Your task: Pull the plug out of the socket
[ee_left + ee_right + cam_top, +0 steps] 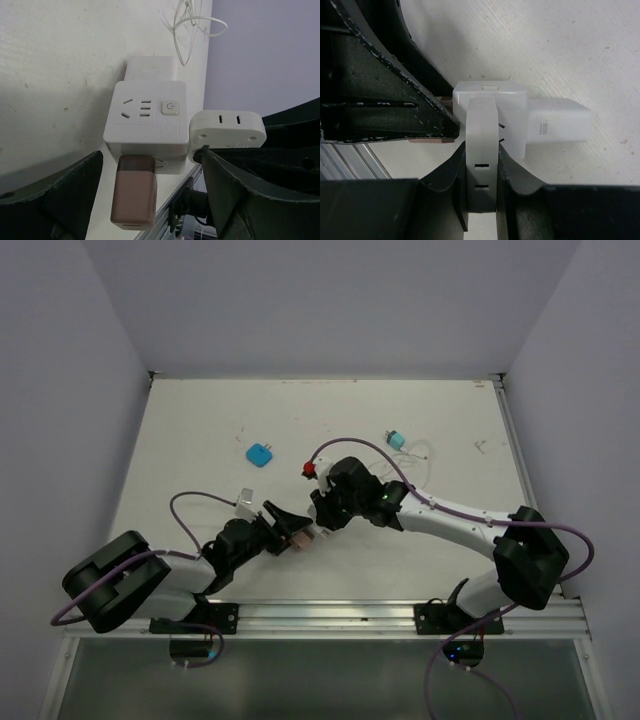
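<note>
2 arms meet at socket, near front edge of bench | right jaws clamped on flat white plug against socket's side | left jaws apart, gripping nothing | step: we brace before pulling | next: pin socket, draw plug straight out

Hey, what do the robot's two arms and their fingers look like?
The left arm and right arm are both white tubular links joined by bulky black joint housings. A purple cable loops along each. The right arm shows a small green light and a red part near its wrist. The fingers are matte black wedges.
</note>
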`<state>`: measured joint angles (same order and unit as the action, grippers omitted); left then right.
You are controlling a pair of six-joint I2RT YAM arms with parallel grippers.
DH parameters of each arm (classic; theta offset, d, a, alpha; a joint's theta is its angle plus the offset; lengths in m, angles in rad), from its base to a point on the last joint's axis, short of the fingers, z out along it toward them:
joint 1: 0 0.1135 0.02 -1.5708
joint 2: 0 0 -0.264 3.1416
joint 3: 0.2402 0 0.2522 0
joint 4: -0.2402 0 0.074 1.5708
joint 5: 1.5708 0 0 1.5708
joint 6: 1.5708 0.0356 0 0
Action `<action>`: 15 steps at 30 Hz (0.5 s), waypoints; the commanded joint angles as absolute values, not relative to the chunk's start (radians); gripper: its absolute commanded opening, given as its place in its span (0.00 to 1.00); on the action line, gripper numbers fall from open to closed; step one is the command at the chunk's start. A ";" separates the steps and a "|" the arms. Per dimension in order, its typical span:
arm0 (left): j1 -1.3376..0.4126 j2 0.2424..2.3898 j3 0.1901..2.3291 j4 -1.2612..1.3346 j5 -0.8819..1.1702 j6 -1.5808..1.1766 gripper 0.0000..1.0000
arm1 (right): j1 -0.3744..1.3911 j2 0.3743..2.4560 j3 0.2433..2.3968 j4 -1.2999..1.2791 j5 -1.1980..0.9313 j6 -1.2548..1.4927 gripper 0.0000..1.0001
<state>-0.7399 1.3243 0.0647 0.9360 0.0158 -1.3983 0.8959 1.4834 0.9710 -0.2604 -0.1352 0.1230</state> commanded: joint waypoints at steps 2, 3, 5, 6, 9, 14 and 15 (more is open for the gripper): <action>-0.733 1.285 0.049 0.948 -0.028 -1.374 0.87 | 0.882 1.414 0.977 -0.150 -0.181 0.150 0.00; -0.733 1.282 0.046 0.950 -0.026 -1.376 0.88 | 0.882 1.410 0.977 -0.152 -0.184 0.150 0.00; -0.733 1.282 0.037 0.963 -0.026 -1.376 0.89 | 0.879 1.401 0.974 -0.147 -0.193 0.153 0.00; -0.735 1.281 0.032 0.966 -0.025 -1.374 0.89 | 0.874 1.397 0.971 -0.146 -0.196 0.155 0.00; -0.735 1.281 0.032 0.969 -0.025 -1.374 0.90 | 0.868 1.388 0.968 -0.143 -0.210 0.161 0.00; -0.735 1.276 0.044 0.969 -0.025 -1.378 0.90 | 0.867 1.391 0.965 -0.140 -0.225 0.164 0.00; -0.733 1.276 0.052 0.968 -0.023 -1.381 0.90 | 0.868 1.393 0.963 -0.138 -0.227 0.164 0.00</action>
<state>-0.7399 1.2911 0.0540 0.9344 -0.0040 -1.3956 0.8730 1.4364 0.9562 -0.2432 -0.1825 0.1482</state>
